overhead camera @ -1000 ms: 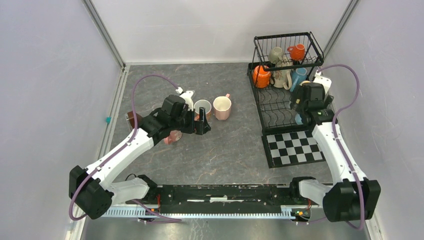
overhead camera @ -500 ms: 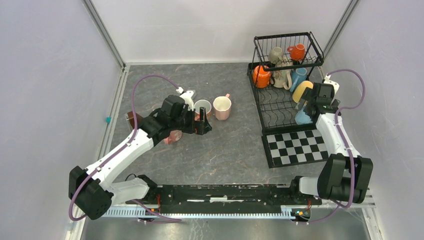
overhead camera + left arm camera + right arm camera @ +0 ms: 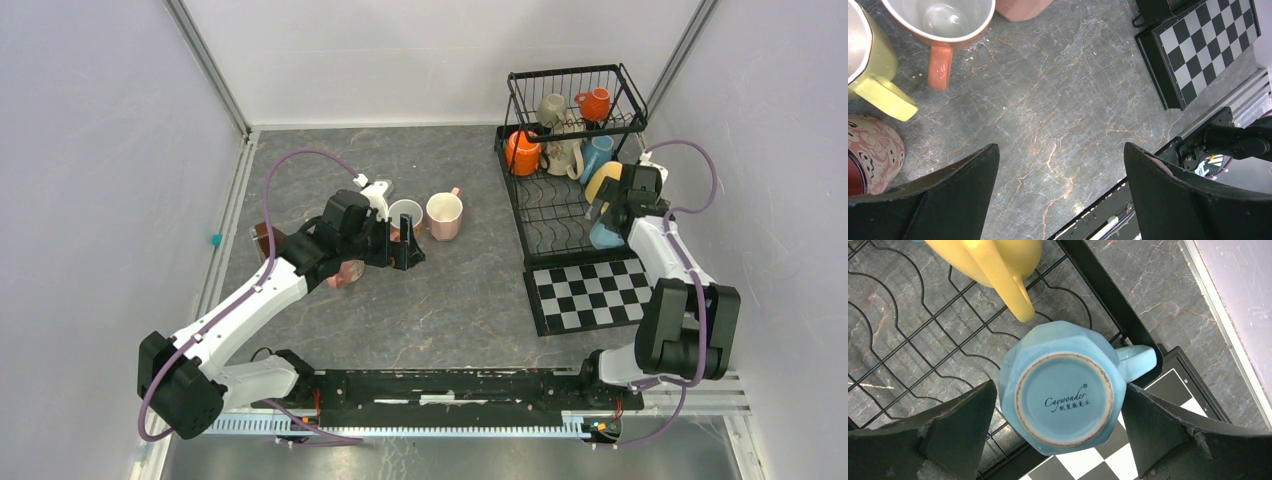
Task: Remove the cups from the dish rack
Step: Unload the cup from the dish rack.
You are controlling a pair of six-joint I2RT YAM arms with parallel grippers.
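Broadly, the grey marbled table carries everything. The dish rack stands at its far right, with the checkered mat against the rack's near end.

The upper basket holds a grey-olive cup and an orange cup. Crowded on the lower tier are another orange cup, a cream cup and a blue cup, overlapping so that their handles are hard to sort out.

The right gripper hangs over the rack's near right corner with its fingers spread wide. Directly beneath it a light blue cup sits upside down on the wire, base up and handle pointing at the mat. Whether the fingers touch its sides cannot be told, and from above the arm hides most of it. Just beyond lies a yellow cup, cut off by the top of the wrist view.

The left gripper is over bare table mid-left, jaws apart with nothing between them. Near it stand a salmon cup and a pink cup. A second yellow cup and a patterned pink piece show only in part — the arm hides most of them from above.
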